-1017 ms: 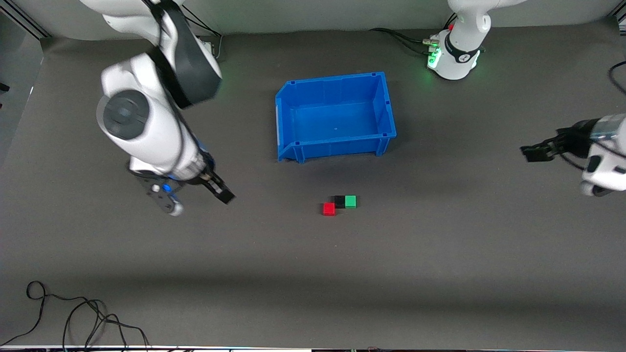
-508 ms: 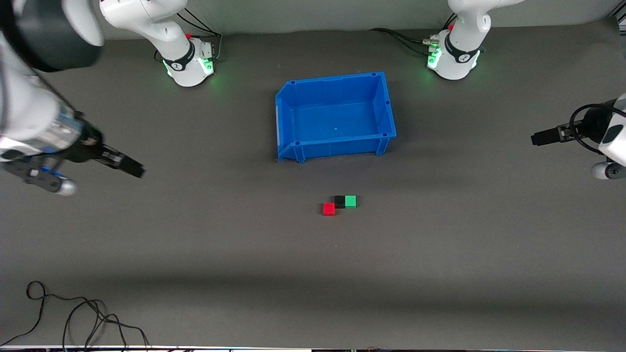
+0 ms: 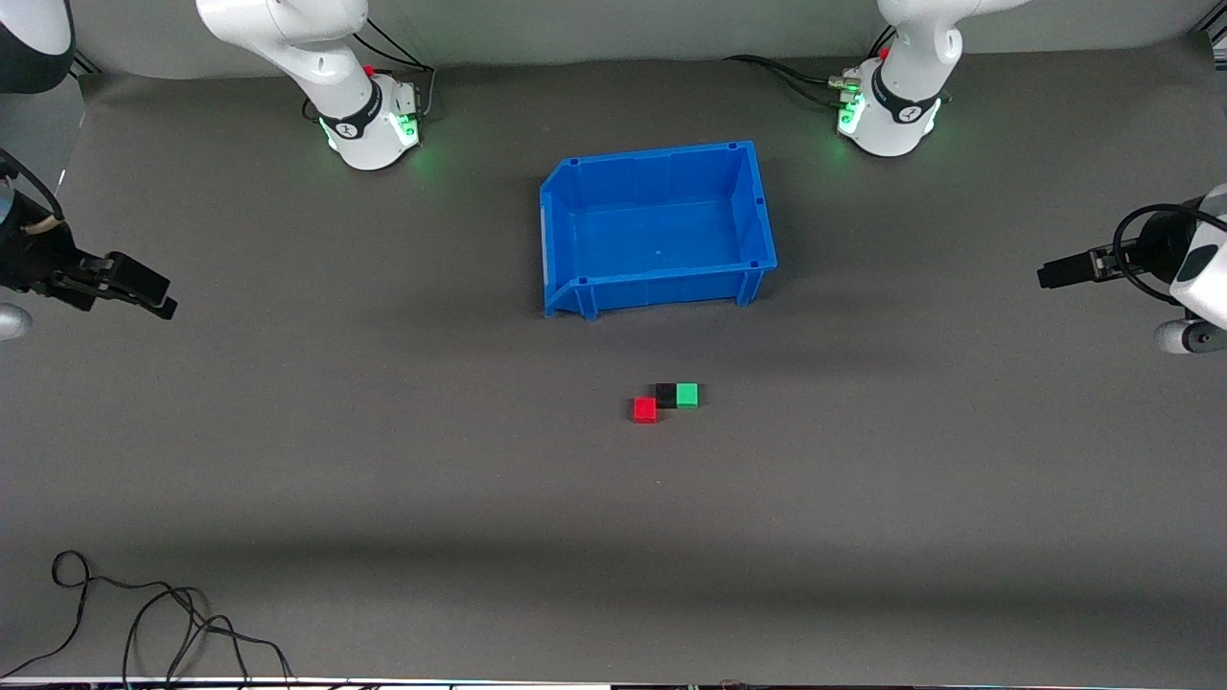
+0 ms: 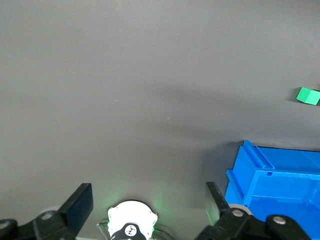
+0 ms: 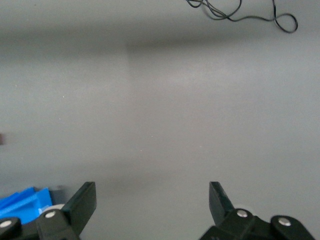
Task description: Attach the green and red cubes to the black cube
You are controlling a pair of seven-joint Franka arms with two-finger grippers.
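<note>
The black cube (image 3: 666, 394) sits on the grey table, nearer to the front camera than the blue bin. The green cube (image 3: 687, 395) touches it on the side toward the left arm's end. The red cube (image 3: 645, 410) meets its corner toward the right arm's end, slightly nearer the camera. My right gripper (image 3: 165, 297) hangs open and empty over the right arm's end of the table, well away from the cubes. Over the left arm's end, my left gripper (image 3: 1047, 277) is also open and empty. In the left wrist view the green cube (image 4: 307, 95) shows past the open left gripper (image 4: 148, 197). The right gripper (image 5: 151, 195) frames mostly bare table.
An empty blue bin (image 3: 566, 230) stands mid-table, between the cubes and the arm bases. The two bases (image 3: 369, 125) (image 3: 891, 115) glow green along the table's edge. A loose black cable (image 3: 144, 623) lies at the near corner at the right arm's end.
The right arm has swung from near the table's middle out toward its own end, gripper staying open. The left gripper drew back a little, then held. The cubes have not moved.
</note>
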